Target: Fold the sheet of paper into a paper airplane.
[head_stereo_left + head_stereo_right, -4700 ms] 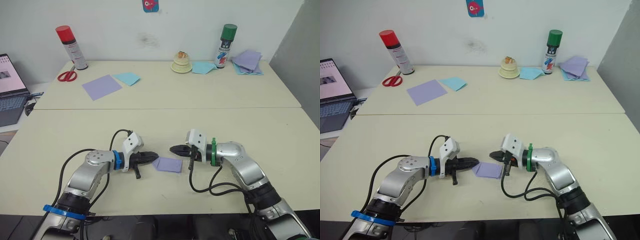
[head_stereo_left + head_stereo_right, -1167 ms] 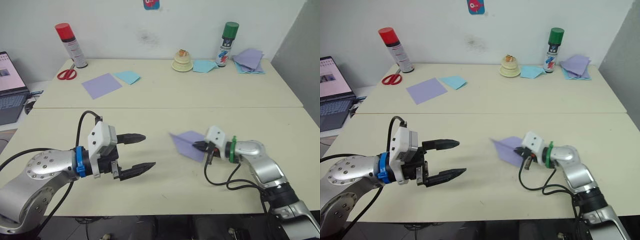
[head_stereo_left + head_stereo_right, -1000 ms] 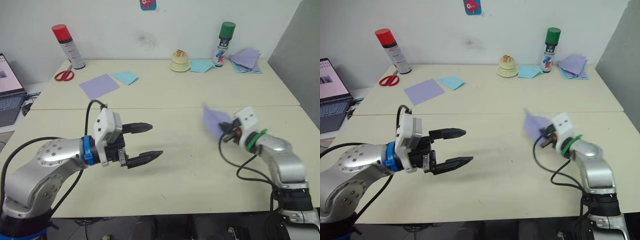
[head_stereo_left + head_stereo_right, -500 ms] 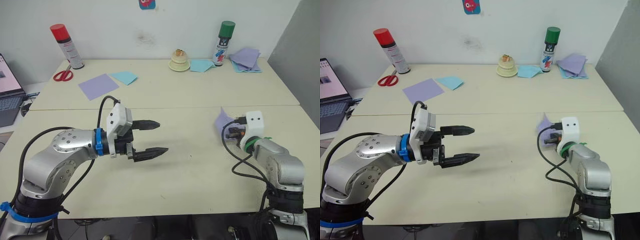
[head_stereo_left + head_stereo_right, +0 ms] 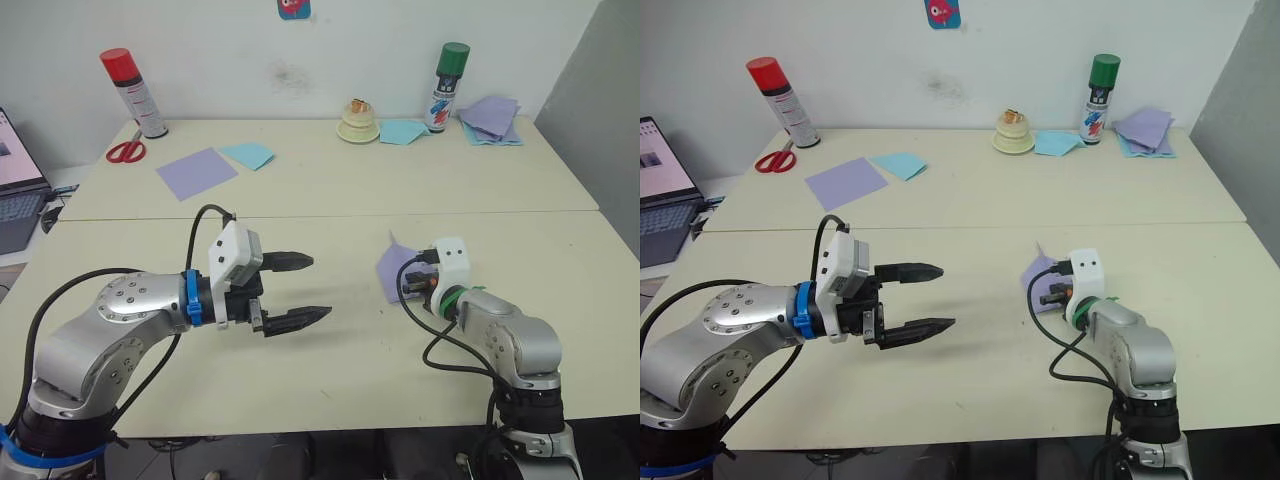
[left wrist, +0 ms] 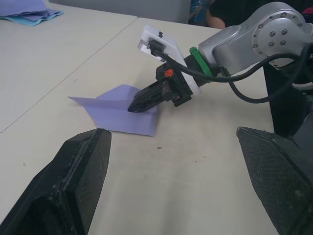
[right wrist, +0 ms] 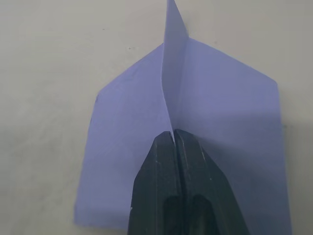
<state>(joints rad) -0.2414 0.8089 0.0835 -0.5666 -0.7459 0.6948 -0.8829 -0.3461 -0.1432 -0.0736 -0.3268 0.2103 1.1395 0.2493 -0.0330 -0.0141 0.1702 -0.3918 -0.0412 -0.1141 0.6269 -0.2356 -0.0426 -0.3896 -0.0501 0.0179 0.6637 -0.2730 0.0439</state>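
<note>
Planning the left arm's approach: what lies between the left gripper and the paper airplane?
Bare tabletop between the open left gripper and the paper airplane, pinched by the right gripper; the left eye view shows it.

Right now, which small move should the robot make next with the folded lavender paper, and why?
Probably open the right gripper and release the paper airplane. It looks fully folded, with pointed nose and raised keel, and rests on the table. The left gripper is open and apart from it.

Your right tool [image 7: 174, 142] covers the paper airplane [image 7: 215, 112] rear edge; laptop [image 5: 15, 190] cut off at frame edge
</note>
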